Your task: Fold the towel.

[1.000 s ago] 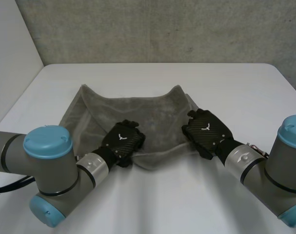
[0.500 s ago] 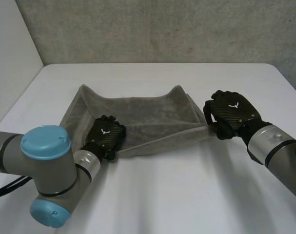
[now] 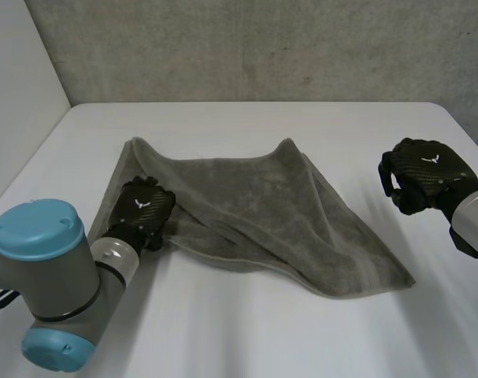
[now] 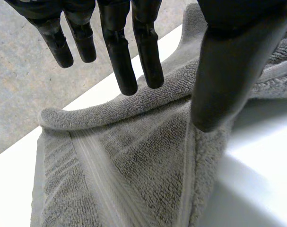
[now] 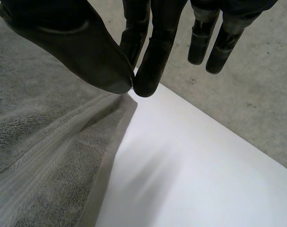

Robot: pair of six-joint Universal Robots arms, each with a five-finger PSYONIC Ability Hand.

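Though apparently empty, right fingers point(image 5: 150, 61) pinched.

Left arm point(image 3: 57, 283): grey joints, light-blue cap, silver wrist ring. Right arm point(image 3: 468, 224): silver-grey. Left hand point(image 3: 144, 209) and right hand point(image 3: 424, 169): black, weave-textured backs (white Y-like mark each).

Soft, even light. White table point(image 3: 246, 339) reads bright across lower frame; towel point(image 3: 254, 205) throws a thin shadow (faint) along its lower edge.
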